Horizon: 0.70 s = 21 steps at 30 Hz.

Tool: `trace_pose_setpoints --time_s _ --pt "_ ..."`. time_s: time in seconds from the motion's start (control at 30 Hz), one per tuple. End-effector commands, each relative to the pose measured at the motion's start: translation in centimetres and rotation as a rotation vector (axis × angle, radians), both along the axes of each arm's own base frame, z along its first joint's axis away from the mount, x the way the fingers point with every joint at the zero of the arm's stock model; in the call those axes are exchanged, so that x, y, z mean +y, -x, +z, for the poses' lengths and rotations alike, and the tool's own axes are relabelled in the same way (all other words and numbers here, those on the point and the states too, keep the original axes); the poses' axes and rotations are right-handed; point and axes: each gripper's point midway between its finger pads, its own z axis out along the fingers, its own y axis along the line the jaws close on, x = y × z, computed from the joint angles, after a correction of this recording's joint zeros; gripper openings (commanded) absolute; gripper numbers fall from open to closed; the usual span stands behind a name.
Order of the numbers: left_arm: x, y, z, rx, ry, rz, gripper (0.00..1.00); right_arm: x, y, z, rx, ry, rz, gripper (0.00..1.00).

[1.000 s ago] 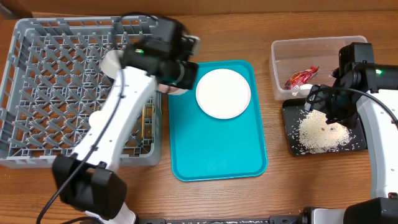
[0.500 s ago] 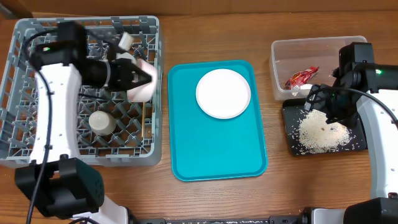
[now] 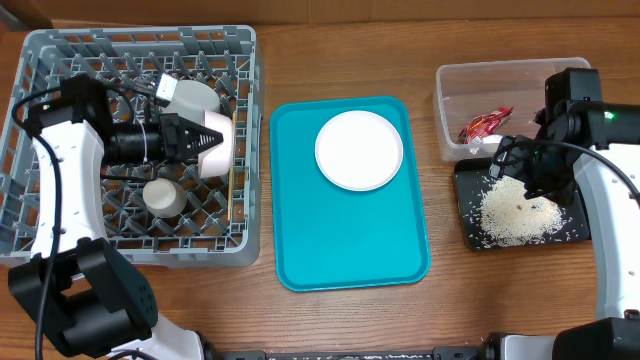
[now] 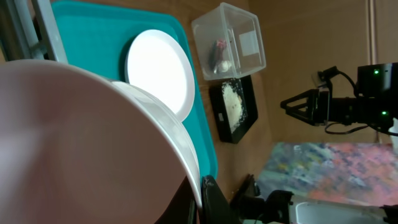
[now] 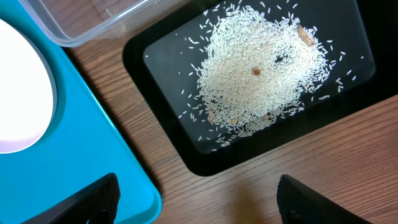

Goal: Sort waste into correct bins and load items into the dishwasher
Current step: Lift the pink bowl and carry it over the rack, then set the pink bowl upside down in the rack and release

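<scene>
My left gripper point(image 3: 197, 139) is shut on the rim of the pinkish-white bowl point(image 3: 221, 141) and holds it on its side over the grey dish rack point(image 3: 60, 60). The bowl point(image 4: 74, 143) fills the lower left of the left wrist view. In the rack are a grey bowl point(image 3: 193, 96), a small white cup point(image 3: 163, 197) and wooden chopsticks point(image 3: 232, 190). The white plate point(image 3: 359, 150) lies on the teal tray point(image 3: 350, 250). The red wrapper point(image 3: 485, 123) lies in the clear tub point(image 3: 455, 80). The rice point(image 3: 515, 210) is heaped in the black tray point(image 3: 468, 180). My right gripper point(image 5: 199, 208) is open and empty above it.
The right wrist view shows the rice point(image 5: 261, 74), the black tray point(image 5: 180, 143), the teal tray's corner point(image 5: 81, 155), the plate's edge point(image 5: 18, 93) and the tub's corner point(image 5: 74, 18). Bare wooden table lies in front of the black tray.
My left arm swung left from the teal tray's edge over the rack, carrying the pinkish-white bowl. The right arm has not moved.
</scene>
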Motion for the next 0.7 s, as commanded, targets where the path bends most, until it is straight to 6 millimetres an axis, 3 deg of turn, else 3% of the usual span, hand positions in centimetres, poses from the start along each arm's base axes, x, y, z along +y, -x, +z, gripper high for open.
trace_pose_setpoints --time_s 0.0,0.27,0.4,0.53,0.6,0.67 --pt "0.0 -0.2 -0.5 -0.013 0.088 0.0 0.04 -0.3 -0.2 0.5 -0.021 0.009 -0.004 0.83" --pt "1.6 -1.8 -6.0 0.116 0.131 0.031 0.04 -0.3 -0.1 0.5 -0.018 0.008 -0.004 0.83" --pt "3.6 -2.3 -8.2 0.159 0.148 0.079 0.04 -0.3 -0.1 0.5 -0.018 0.008 -0.004 0.83" --pt "6.8 -1.8 -10.0 0.198 0.085 0.142 0.05 -0.3 -0.1 0.5 -0.018 0.008 -0.004 0.83" --pt "7.9 -1.4 -10.6 0.219 0.05 0.16 0.13 -0.3 -0.1 0.5 -0.018 0.008 -0.004 0.83" --pt "8.9 -0.9 -11.1 0.24 0.022 0.178 0.34 -0.3 -0.1 0.5 -0.018 0.008 -0.004 0.83"
